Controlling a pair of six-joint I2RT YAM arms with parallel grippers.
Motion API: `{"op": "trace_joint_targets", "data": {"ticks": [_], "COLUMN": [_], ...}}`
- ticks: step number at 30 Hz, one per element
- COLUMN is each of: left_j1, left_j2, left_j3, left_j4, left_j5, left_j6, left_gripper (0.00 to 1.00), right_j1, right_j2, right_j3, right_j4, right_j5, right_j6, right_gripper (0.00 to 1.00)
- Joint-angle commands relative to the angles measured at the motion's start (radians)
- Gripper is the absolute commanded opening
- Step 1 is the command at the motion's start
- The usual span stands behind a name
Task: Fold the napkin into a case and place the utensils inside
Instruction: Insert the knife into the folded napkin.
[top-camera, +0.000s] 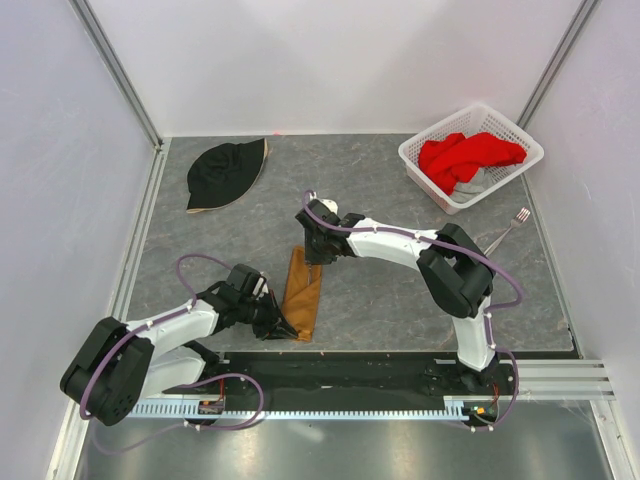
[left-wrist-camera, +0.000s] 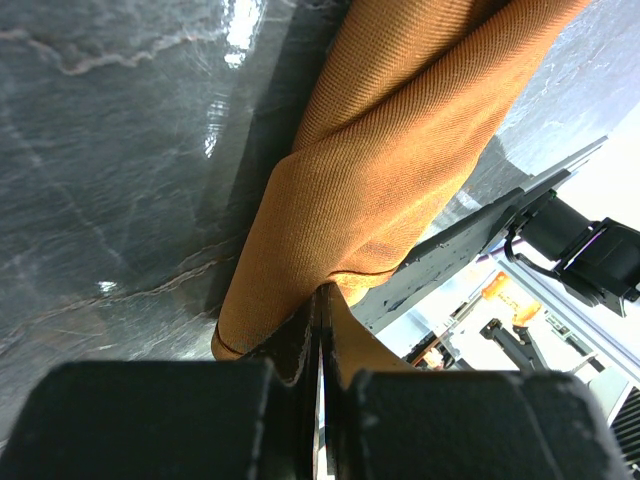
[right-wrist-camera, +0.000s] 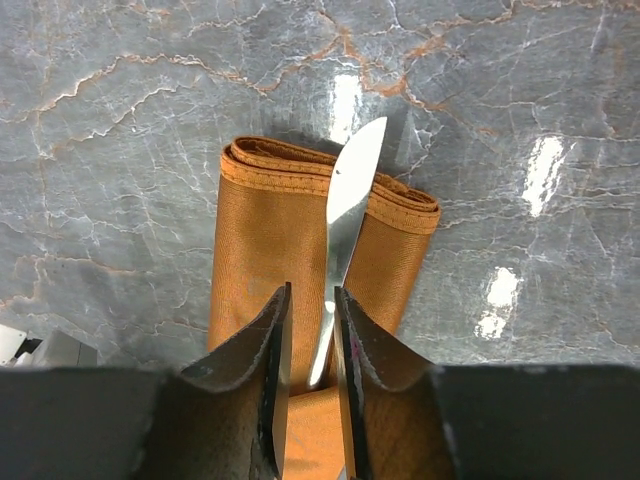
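L gripper (left-wrist-camera: 320, 305) pressed shut, pinching near edge of narrow folded matte orange-brown cloth case (left-wrist-camera: 400, 150). R gripper (right-wrist-camera: 312, 300) jaws a bit apart; thin grey metal knife (right-wrist-camera: 352, 185) lies between them, tip past case's far hem. Grey marbled table (right-wrist-camera: 520, 120) open ahead & both sides.

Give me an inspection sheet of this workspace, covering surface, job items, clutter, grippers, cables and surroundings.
Surface: grey marbled table, glossy.
Job's things: orange case folded; knife lying partly inside it; fork apart at the right.
Clutter: black hat; white basket holding red cloth.
Grippers: left gripper shut on case's near end; right gripper open, straddling knife.
Cables: purple cables loop along both arms.
Surroundings: white walls, metal frame posts.
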Motion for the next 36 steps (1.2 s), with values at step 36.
{"op": "trace_joint_targets", "data": {"ticks": [36], "left_j1": [0.002], "left_j2": [0.016], "left_j3": [-0.032], "left_j4": [-0.008], "left_j5": [-0.126], "left_j6": [-0.010], "left_gripper": [0.02], "right_j1": [0.052], "right_j2": [-0.104], "right_j3": [-0.083], "right_j4": [-0.003], "right_j5": [0.049], "right_j6": [0.109], "right_gripper": [0.01]}}
